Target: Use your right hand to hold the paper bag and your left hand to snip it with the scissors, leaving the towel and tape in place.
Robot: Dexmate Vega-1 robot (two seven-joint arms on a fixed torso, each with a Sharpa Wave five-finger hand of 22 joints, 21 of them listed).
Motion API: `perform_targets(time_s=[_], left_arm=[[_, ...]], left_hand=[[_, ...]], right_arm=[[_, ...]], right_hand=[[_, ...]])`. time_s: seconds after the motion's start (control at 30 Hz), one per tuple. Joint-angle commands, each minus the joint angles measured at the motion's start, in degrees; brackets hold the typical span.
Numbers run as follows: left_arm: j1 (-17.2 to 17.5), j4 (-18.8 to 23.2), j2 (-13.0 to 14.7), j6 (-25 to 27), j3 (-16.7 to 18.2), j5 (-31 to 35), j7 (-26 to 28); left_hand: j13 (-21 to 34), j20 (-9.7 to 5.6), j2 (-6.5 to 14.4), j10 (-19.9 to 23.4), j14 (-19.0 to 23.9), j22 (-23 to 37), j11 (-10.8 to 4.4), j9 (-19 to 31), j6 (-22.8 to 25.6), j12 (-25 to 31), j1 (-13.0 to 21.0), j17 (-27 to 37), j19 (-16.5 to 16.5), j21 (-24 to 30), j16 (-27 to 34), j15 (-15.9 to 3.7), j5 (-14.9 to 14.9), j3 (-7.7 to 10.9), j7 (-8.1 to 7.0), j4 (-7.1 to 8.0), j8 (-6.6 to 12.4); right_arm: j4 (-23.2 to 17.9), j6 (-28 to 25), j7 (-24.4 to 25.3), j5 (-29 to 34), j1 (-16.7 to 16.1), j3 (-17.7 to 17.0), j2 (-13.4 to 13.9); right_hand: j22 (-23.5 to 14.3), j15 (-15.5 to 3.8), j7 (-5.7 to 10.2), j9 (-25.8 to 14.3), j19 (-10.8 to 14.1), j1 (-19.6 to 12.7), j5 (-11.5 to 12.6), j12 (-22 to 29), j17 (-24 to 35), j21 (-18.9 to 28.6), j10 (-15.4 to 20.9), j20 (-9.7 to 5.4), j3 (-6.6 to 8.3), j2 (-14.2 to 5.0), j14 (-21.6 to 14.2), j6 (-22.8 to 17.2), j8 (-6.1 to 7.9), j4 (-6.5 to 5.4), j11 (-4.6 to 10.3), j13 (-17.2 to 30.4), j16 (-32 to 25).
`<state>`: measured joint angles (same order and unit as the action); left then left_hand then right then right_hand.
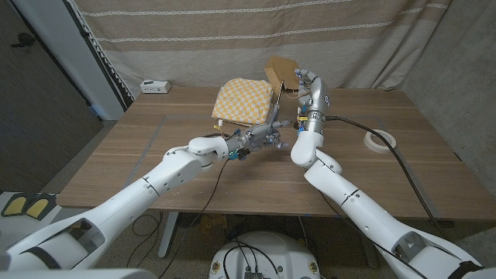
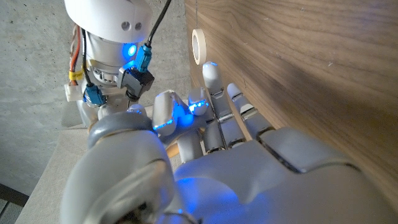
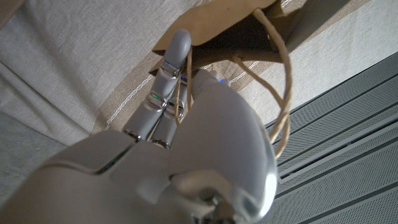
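**Bag is up, scissors at its edge — no cut yet**

The right hand point(image 1: 304, 80) has the bag point(image 1: 280, 74) by its handles. In the right wrist view the fingers point(image 3: 166, 87) are closed around the twine loops, with the bag point(image 3: 217, 28) hanging open just past them. From the head camera, the bag sits lifted at about 12 o'clock of the bench point(image 1: 155, 155), just at 3 o'clock of the checkered towel point(image 1: 242, 101).

The left hand point(image 1: 262, 136) is reaching in from 7 o'clock toward the middle of the bench. It looks wrapped around something dark, with a thin bit sticking up toward the bag, so my guess is that's the scissors point(image 1: 280, 124). They're too small to be sure, though, and I can't tell if the blades are apart. In the left wrist view the fingers point(image 2: 214, 93) are curled in, but the tool itself is hidden.

The tape point(image 1: 381, 142) sits at 3 o'clock, well apart from both hands, and the towel looks undisturbed.

Progress-wise, I'd call the holding part done. The snip is what's left: the tip of the scissors looks to be at the bag's lower edge, so the left hand has to get the paper between the blades and close.
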<state>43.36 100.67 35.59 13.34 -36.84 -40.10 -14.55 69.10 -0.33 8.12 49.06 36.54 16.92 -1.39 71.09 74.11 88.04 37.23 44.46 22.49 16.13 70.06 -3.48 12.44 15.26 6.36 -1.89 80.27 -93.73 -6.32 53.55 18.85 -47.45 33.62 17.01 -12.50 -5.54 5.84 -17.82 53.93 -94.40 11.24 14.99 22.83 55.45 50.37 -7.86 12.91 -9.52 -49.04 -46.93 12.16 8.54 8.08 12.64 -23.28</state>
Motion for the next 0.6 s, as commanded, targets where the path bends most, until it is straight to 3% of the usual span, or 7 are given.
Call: perform_targets(time_s=[0.03,0.6], left_arm=[[1.0,-2.4,0.2,-3.3,0.9,-0.9,-2.6],[-0.3,-8.6,-2.6,-5.2,1.2,-4.3,-8.4]], left_hand=[[0.3,-0.35,2.5,0.2,0.4,0.3,-0.73,0.1,0.9,0.0,2.9,0.2,0.1,0.5,-0.4,-5.2,-0.6,4.16,0.77,3.39,10.15],[-0.2,-0.4,1.3,0.6,0.8,0.6,-1.4,0.0,1.0,-0.4,1.9,0.4,-0.1,1.0,-1.4,-5.47,-2.0,6.04,0.74,3.35,10.11]], right_arm=[[0.0,-2.9,0.8,0.2,0.6,1.0,-1.1],[2.3,-5.3,1.8,0.4,2.5,1.8,-1.3]], right_hand=[[-0.1,-7.29,-0.01,-0.1,-0.1,-0.8,0.1,0.0,0.1,0.5,0.7,-5.57,0.43,0.02,-1.2,-0.7,0.08,0.07,-0.22,0.3,-0.2],[0.0,-7.31,0.01,0.0,-0.2,-0.9,-0.1,-0.1,-0.2,1.0,0.8,-5.56,0.49,0.16,-1.4,-0.8,0.03,0.15,0.15,0.3,-0.2]])
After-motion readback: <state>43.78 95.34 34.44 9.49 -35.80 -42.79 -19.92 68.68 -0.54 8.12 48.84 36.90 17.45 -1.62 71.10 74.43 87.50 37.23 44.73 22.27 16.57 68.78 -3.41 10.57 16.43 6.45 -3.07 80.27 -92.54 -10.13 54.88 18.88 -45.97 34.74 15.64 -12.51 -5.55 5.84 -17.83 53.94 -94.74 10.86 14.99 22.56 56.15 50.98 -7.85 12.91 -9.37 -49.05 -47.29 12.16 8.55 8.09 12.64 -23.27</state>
